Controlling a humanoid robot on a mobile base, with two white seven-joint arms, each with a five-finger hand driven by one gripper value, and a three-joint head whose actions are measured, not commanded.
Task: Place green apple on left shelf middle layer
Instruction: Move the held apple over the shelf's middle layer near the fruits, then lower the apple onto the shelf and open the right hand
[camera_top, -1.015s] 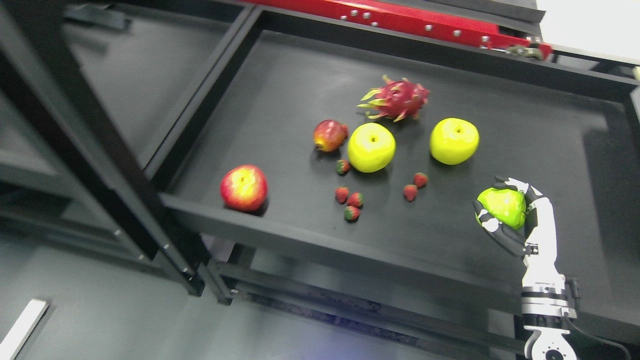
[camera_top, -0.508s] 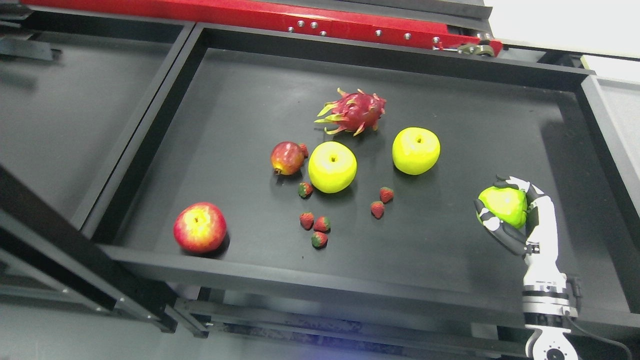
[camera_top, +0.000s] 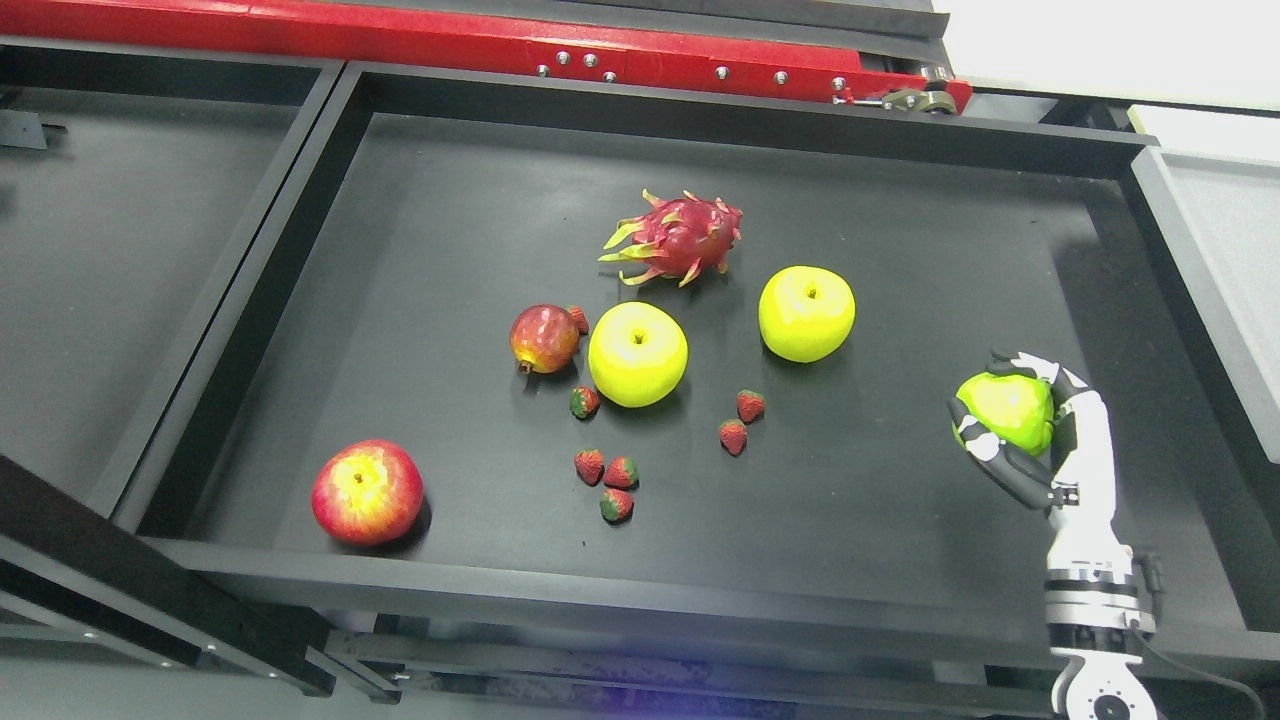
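While gripped: green apple inside robot hand

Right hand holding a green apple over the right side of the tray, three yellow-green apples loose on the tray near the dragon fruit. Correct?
Not quite: the head view shows two loose yellow-green apples on the tray, not three. The rest holds: the right hand grips a green apple over the tray's right side, and the loose ones lie near the dragon fruit.
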